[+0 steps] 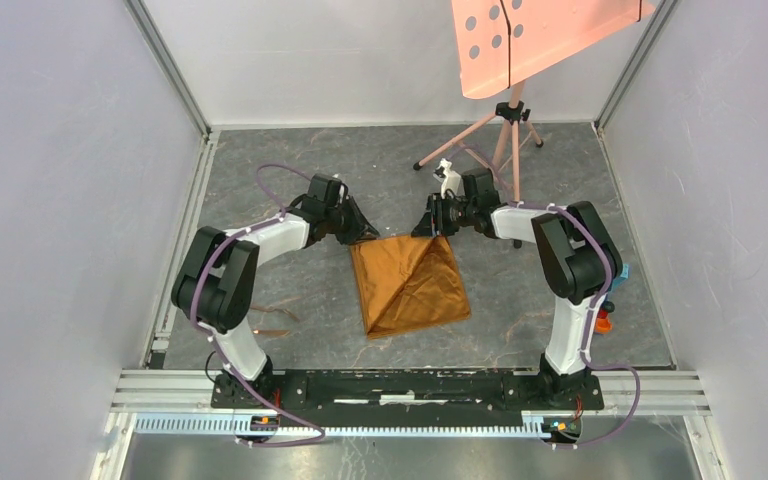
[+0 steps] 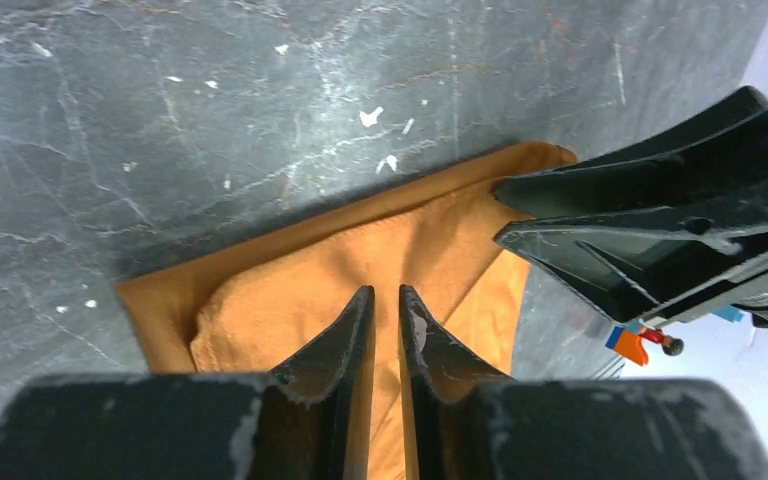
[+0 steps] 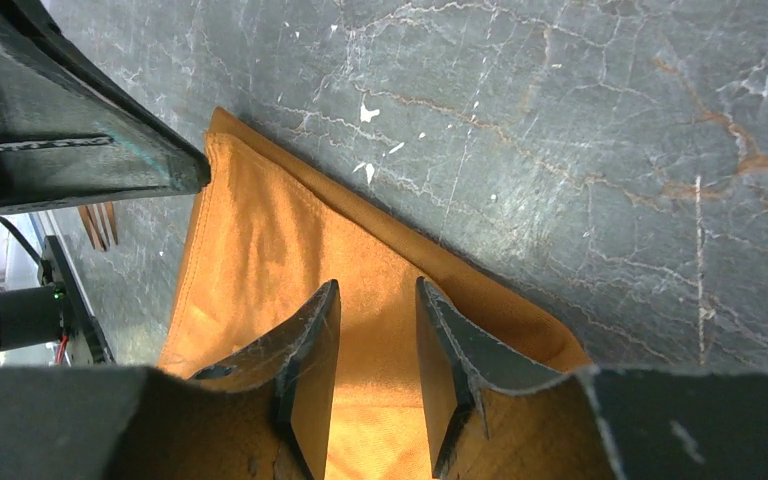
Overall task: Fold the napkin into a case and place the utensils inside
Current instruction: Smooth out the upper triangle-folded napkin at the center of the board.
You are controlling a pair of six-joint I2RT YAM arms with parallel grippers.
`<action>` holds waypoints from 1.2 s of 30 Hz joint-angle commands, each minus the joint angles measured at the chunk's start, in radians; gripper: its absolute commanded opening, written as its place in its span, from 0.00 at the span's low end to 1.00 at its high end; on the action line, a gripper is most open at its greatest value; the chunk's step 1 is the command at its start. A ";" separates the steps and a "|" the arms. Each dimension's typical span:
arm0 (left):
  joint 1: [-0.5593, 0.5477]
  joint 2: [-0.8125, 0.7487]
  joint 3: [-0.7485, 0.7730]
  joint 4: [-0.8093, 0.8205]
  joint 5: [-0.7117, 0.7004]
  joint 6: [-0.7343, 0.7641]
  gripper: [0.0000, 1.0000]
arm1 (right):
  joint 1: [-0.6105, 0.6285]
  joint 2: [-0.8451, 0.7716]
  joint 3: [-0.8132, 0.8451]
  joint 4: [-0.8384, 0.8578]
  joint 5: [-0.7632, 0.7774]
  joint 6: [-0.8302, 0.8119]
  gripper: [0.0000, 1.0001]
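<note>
The napkin (image 1: pixel 408 285) lies flat at the centre of the grey tabletop (image 1: pixel 260 190), folded into a rough square with a diagonal crease. At its upper left corner sits the left hand (image 2: pixel 387 318), fingers (image 2: pixel 358 335) drawn almost together with only a thin slit over the cloth; I cannot tell whether any fabric is pinched. At the upper right corner the right hand (image 3: pixel 375 345) is parted, with cloth showing in the gap. The utensils (image 1: pixel 274 320) lie apart at lower left. A pink panel (image 1: pixel 530 40) stands at upper right.
</note>
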 commanded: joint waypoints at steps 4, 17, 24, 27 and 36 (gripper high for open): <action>0.021 0.049 -0.008 0.036 -0.045 0.090 0.19 | -0.015 0.048 0.022 0.082 -0.045 -0.019 0.39; 0.022 -0.004 -0.033 -0.086 -0.151 0.182 0.21 | -0.024 -0.138 -0.045 0.004 0.002 -0.049 0.46; 0.023 -0.129 -0.046 -0.140 -0.199 0.223 0.35 | -0.036 -0.141 -0.086 0.012 0.004 -0.065 0.45; 0.028 -0.113 -0.045 -0.138 -0.197 0.221 0.38 | -0.043 -0.130 -0.090 0.015 0.002 -0.069 0.45; 0.029 -0.023 0.000 -0.143 -0.198 0.232 0.31 | -0.045 -0.110 -0.074 0.010 -0.004 -0.074 0.42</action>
